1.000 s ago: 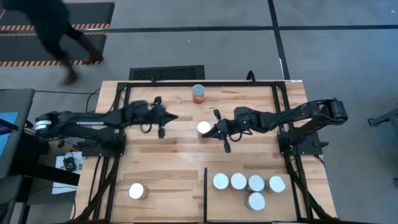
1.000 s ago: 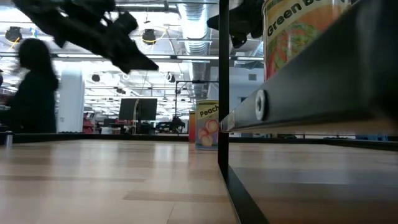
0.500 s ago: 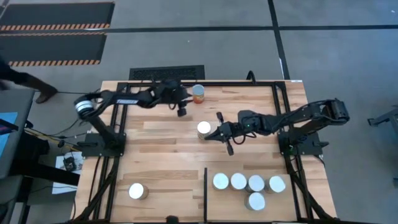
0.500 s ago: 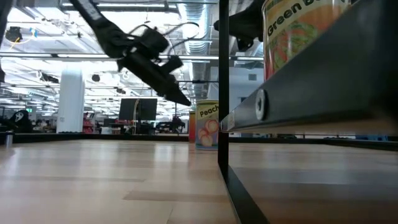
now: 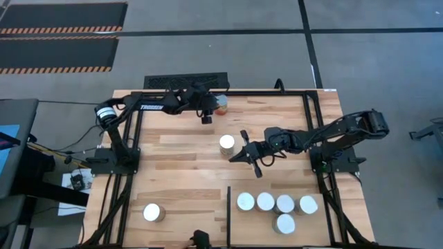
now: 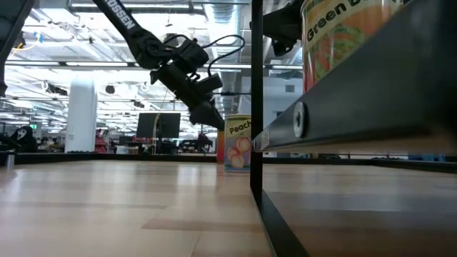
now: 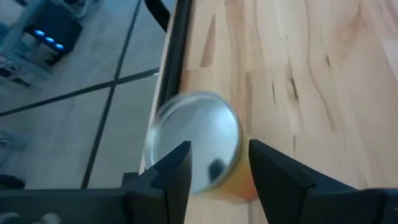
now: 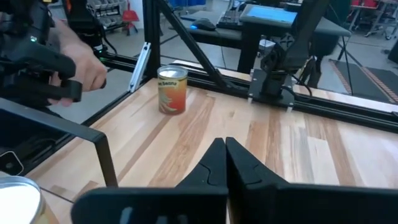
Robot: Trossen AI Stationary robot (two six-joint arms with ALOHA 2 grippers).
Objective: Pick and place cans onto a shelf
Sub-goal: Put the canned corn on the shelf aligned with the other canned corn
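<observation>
The left arm stretches along the far edge of the worktop, its hand point(image 5: 210, 105) tipped downward with both fingers point(image 7: 176, 167) spread apart. The right arm reaches in from the right edge toward the middle, its hand point(image 5: 240, 153) held high, fingers pressed together.

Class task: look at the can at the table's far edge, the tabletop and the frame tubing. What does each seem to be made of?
Can: likely tin-plated metal, with a shiny silver top and an orange paper-like label. Tabletop: light wood in glued strips, with visible grain. Frame tubing: matte black, probably painted metal.
</observation>
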